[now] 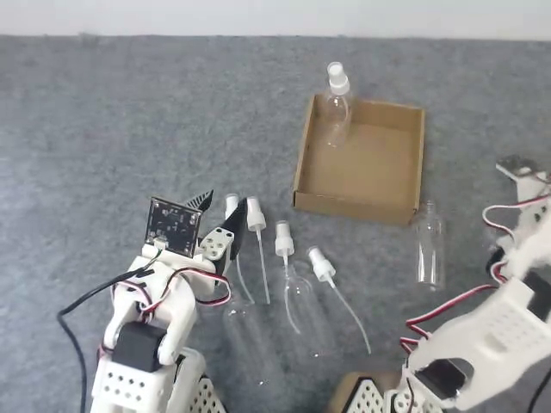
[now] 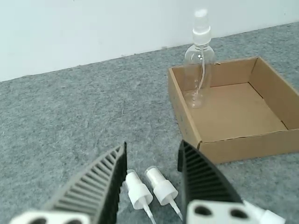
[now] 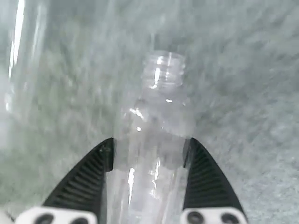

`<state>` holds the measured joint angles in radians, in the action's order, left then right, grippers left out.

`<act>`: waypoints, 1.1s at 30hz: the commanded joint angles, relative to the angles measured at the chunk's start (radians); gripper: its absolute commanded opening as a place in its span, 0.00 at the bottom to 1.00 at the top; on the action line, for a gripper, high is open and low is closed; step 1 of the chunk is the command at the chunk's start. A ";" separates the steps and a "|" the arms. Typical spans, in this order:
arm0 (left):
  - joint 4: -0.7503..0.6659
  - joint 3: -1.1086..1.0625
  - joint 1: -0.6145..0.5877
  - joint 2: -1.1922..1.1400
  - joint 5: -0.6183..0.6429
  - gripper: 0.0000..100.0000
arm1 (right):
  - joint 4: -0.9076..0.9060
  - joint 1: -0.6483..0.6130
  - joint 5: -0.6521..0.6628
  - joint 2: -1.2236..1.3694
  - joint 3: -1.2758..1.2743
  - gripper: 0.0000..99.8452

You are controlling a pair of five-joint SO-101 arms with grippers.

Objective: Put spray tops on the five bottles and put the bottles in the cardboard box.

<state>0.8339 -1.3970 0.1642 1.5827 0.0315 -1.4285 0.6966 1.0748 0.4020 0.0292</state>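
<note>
Left gripper (image 2: 153, 148): jaws partly open, nothing held, above two spray tops (image 2: 161, 189) lying on the surface's left half.
Cardboard box (image 1: 353, 205): right of middle, toward the far edge; capped bottle (image 1: 337, 112) upright in its far left corner.
Right gripper (image 3: 149, 145): jaws pressed against both sides of an uncapped bottle (image 3: 159, 116).

Two white plastic robot arms are shown, the left arm (image 1: 176, 301) and the right arm (image 1: 508, 327). A black servo block (image 1: 138, 347) is set into the left shell. Red, white and black wires are looped along both arms. A dark square circuit board (image 1: 175, 225) is mounted on the left wrist. The left claw (image 2: 153, 148) and right claw (image 3: 150, 141) are fitted with black ribbed fingers on white mounts with screw holes.
</note>
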 commanded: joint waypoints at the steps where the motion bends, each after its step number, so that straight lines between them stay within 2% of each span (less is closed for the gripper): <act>1: -0.026 0.001 -0.002 0.015 0.000 0.16 | -0.070 0.077 0.063 -0.028 -0.003 0.04; 9: -0.026 0.001 -0.002 0.015 0.000 0.16 | -0.084 0.147 0.109 -0.090 -0.061 0.04; 16: -0.026 -0.001 0.002 0.015 0.000 0.16 | 0.153 0.114 0.097 -0.423 -0.414 0.04; 19: -0.026 -0.001 0.000 0.015 0.000 0.16 | 0.229 0.088 -0.008 -0.504 -0.509 0.04; 23: -0.026 -0.001 0.000 0.015 0.000 0.16 | 0.246 0.076 -0.094 -0.504 -0.520 0.05; 29: -0.026 -0.001 0.000 0.015 0.000 0.16 | 0.249 0.076 -0.166 -0.506 -0.520 0.15; 33: -0.026 -0.001 0.000 0.015 0.000 0.16 | 0.249 0.053 -0.161 -0.506 -0.522 0.21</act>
<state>0.8339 -1.4016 0.1642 1.5827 0.0315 -1.1922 0.7825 0.9275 -0.0353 -0.4941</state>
